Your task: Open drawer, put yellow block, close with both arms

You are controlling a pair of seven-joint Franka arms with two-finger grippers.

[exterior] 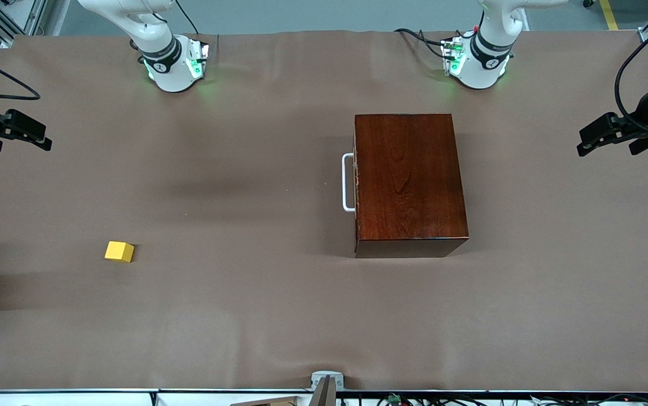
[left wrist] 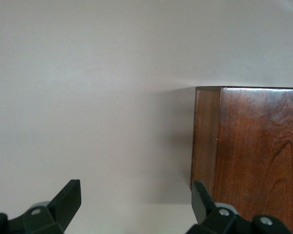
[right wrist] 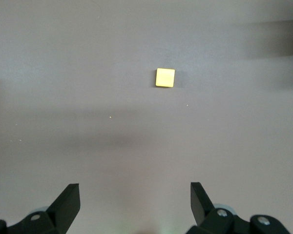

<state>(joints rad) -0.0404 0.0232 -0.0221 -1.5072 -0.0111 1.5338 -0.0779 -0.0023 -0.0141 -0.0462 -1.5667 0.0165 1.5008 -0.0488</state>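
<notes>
The box [exterior: 408,183] sits shut, drawer handle [exterior: 347,182] facing the right arm's end; the left claw [exterior: 605,132], wide and empty, hovers beside it. The block [exterior: 119,251] lies on the table below the right claw [exterior: 19,132], also wide and empty.

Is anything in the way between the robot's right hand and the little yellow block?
No. The right gripper hangs open above bare table, and the yellow block sits alone. But the drawer is shut, so the block can't go in yet.
</notes>
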